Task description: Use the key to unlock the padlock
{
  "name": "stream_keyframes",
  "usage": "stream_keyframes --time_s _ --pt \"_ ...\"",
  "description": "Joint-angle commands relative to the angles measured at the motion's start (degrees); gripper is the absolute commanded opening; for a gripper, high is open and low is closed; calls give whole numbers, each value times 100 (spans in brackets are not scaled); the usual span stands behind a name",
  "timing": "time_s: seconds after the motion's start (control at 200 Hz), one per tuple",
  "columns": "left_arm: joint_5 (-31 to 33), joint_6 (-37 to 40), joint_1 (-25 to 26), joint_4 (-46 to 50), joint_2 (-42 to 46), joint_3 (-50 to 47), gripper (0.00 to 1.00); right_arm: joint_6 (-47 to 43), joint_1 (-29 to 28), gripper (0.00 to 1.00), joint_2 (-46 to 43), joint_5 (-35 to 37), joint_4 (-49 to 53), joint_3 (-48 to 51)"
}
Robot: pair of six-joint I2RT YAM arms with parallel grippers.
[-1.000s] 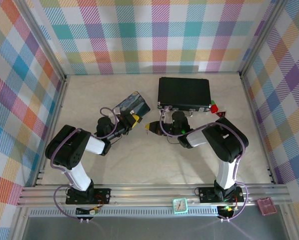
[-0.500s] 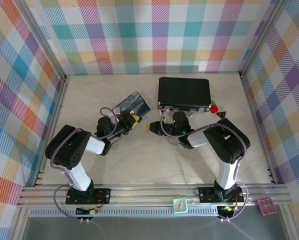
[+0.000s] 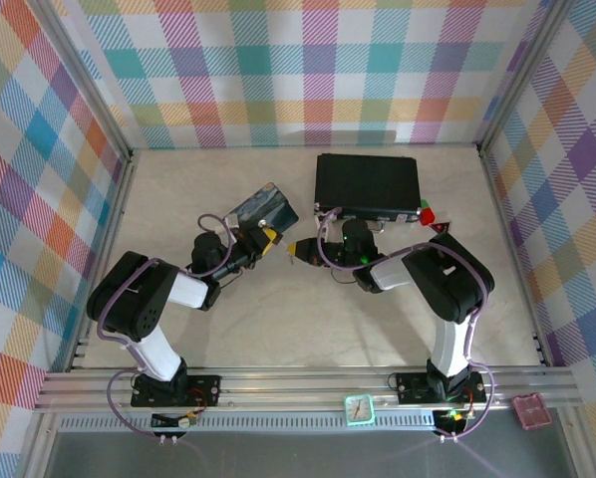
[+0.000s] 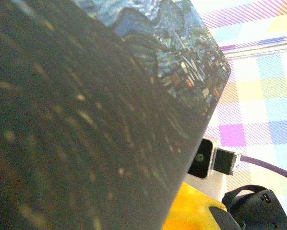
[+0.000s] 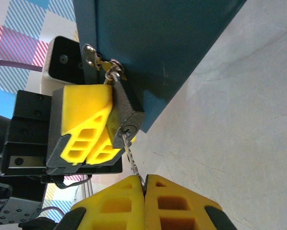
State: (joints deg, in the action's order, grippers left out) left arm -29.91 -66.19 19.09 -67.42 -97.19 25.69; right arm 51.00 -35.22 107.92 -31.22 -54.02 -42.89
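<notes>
In the right wrist view the padlock (image 5: 127, 114), a small dark-grey body with a silvery shackle, hangs from the clasp of the blue starry-night tin (image 5: 162, 43). My left gripper (image 3: 267, 237) is shut on the padlock, one yellow finger (image 5: 83, 124) pressed against its side. My right gripper (image 5: 144, 178) is shut on the thin silver key (image 5: 132, 159). The key's tip sits at the keyhole in the padlock's bottom face. In the top view the right gripper (image 3: 299, 248) faces the left one across a small gap beside the tin (image 3: 263, 206).
A black case (image 3: 368, 183) with a silver handle lies just behind the right arm, red-and-green small pieces (image 3: 429, 214) at its right corner. Plaid walls enclose the table (image 3: 278, 319). In the left wrist view the tin (image 4: 86, 120) is pressed close to the lens.
The right gripper with the key has edged slightly up and left toward the padlock. The tin and the left gripper have stayed in place.
</notes>
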Motion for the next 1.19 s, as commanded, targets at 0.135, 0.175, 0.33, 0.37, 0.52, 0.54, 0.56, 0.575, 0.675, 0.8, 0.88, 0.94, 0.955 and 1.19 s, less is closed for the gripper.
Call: stream_keyframes --time_s 0.135,0.175,0.33,0.37,0.52,0.54,0.56,0.575,0.675,0.8,0.88,0.94,0.955,1.19 --pt "19 144 86 -184 269 -25 0 41 -48 0 244 -127 -272 -179" --pt "8 134 90 -184 269 -23 0 49 -46 0 230 -103 -323 -134" --pt "-88 181 112 -140 245 21 0 39 -55 0 213 -286 -267 -254" --pt "-156 202 121 -143 219 47 0 -12 -55 0 186 -342 -103 -319" --pt "-490 331 128 -45 237 94 0 -343 5 0 -165 -305 992 -527" --pt "-519 370 129 0 256 87 0 -382 13 0 -210 -298 1139 -575" --pt "-541 405 130 59 284 79 0 -416 23 0 -243 -300 1267 -617" --pt "-554 432 130 105 305 70 0 -439 31 0 -260 -305 1350 -649" --pt "-625 636 130 432 471 59 0 -343 109 0 -307 -356 1530 -795" --pt "-682 800 130 668 653 76 0 -77 171 0 -232 -428 1314 -850" --pt "-707 810 130 669 714 73 0 124 180 0 -123 -485 1098 -879" --pt "-764 810 133 669 727 68 0 346 211 0 -14 -550 812 -862" --pt "-781 810 137 673 731 72 0 401 231 0 10 -570 769 -853" --pt "-1218 915 139 979 688 229 0 580 402 0 124 -797 516 -908"
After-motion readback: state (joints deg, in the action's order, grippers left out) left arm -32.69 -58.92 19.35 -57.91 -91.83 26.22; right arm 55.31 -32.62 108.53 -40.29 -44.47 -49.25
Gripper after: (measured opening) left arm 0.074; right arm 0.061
